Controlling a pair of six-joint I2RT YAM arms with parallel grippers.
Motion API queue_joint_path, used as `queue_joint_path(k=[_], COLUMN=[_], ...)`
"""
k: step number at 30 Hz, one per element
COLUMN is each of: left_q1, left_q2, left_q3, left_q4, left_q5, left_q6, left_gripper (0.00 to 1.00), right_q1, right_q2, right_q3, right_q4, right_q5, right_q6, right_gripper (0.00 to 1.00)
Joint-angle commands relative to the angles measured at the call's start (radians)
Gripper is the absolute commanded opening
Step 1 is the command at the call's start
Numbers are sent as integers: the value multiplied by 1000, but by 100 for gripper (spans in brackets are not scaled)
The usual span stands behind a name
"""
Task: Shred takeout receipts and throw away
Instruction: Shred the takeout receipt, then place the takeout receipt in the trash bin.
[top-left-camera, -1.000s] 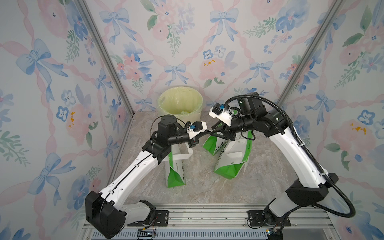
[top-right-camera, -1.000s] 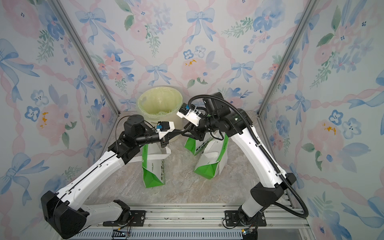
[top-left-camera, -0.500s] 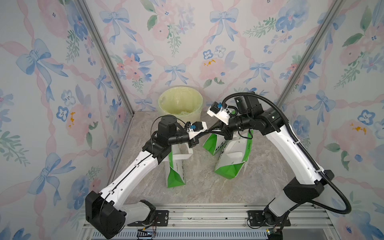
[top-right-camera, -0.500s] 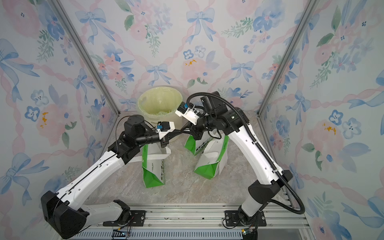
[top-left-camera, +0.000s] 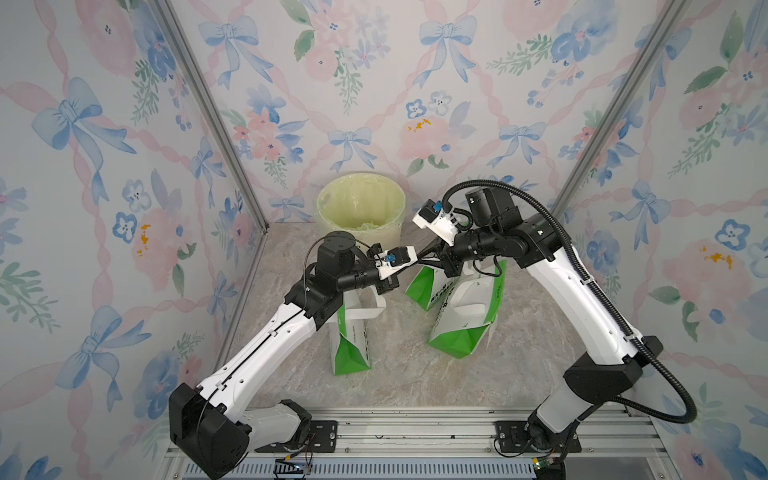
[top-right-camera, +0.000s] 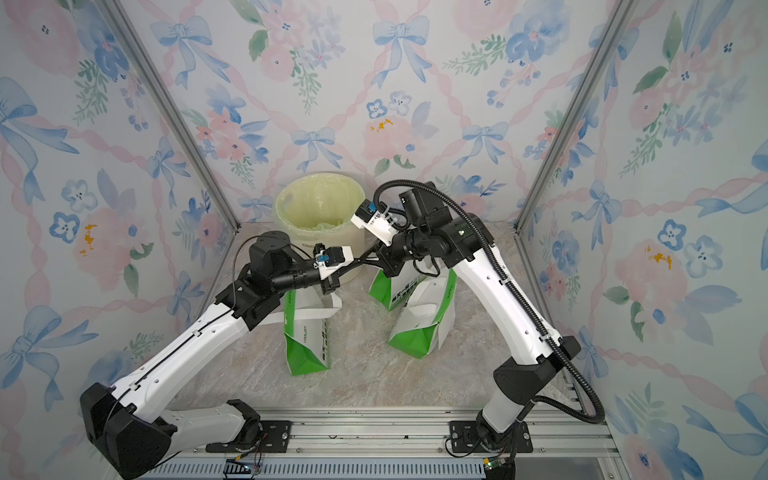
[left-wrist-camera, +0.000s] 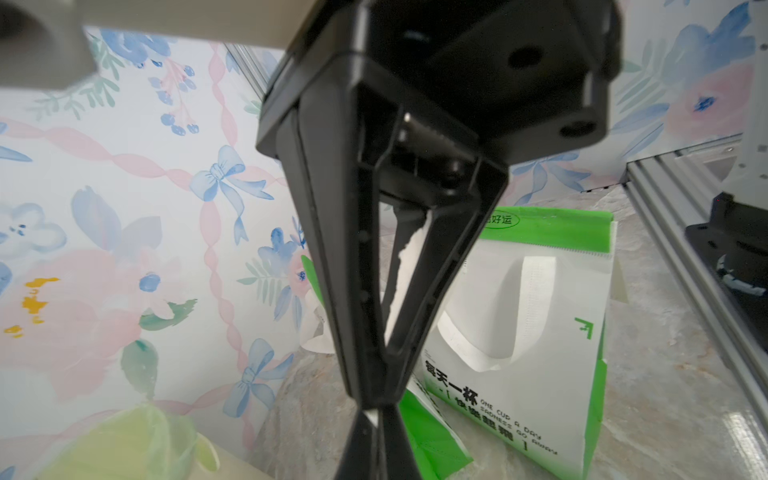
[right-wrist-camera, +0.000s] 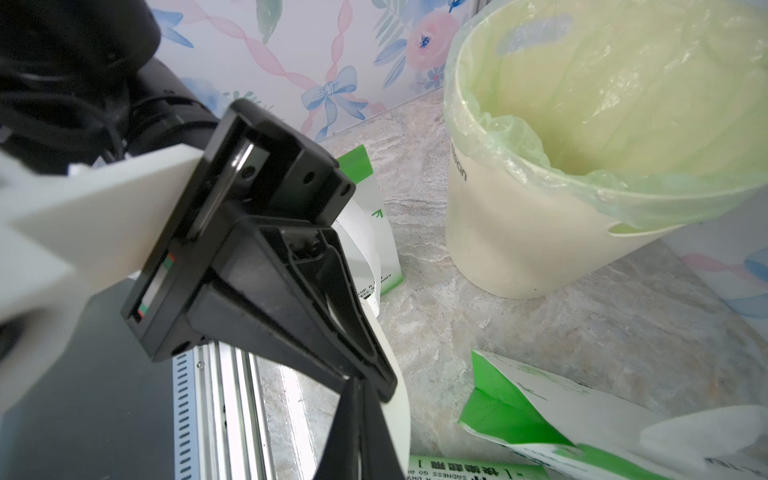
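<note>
White receipt (left-wrist-camera: 409, 270) sits clamped in the shut jaws of left gripper (top-left-camera: 415, 264) and right gripper (top-left-camera: 429, 260), evidently poised for tearing.

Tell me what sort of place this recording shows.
Probably a staged robot test booth: floral wallpaper panels in aluminium framing, two arms bolted to a rail, a lined bin and takeout bags.
</note>
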Motion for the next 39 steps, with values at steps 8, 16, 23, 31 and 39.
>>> queue_joint_path(k=[8,16,23,31,39], left_q1=[-21,-20,-19,93,187], left_q2=[-70,-84,-100,44,304], left_q3=[-4,8,42,138,322], left_q4=[22,36,69,124,121], left_q5=[-111,-107,-105,-487,-579], left_q6=[114,87,7,-363,-545], left_gripper=[0,0,0,0,0], right_q1=[-62,-98,-115,-114,-99], right_q2=[-7,-1,23,-42,-116], right_q3=[-102,-130,-100,-62,-132], right_q4=[162,213,246,312,347], right_q5=[98,233,268,234,241], right_q6=[288,367,402,403,397], right_gripper=[0,0,0,0,0])
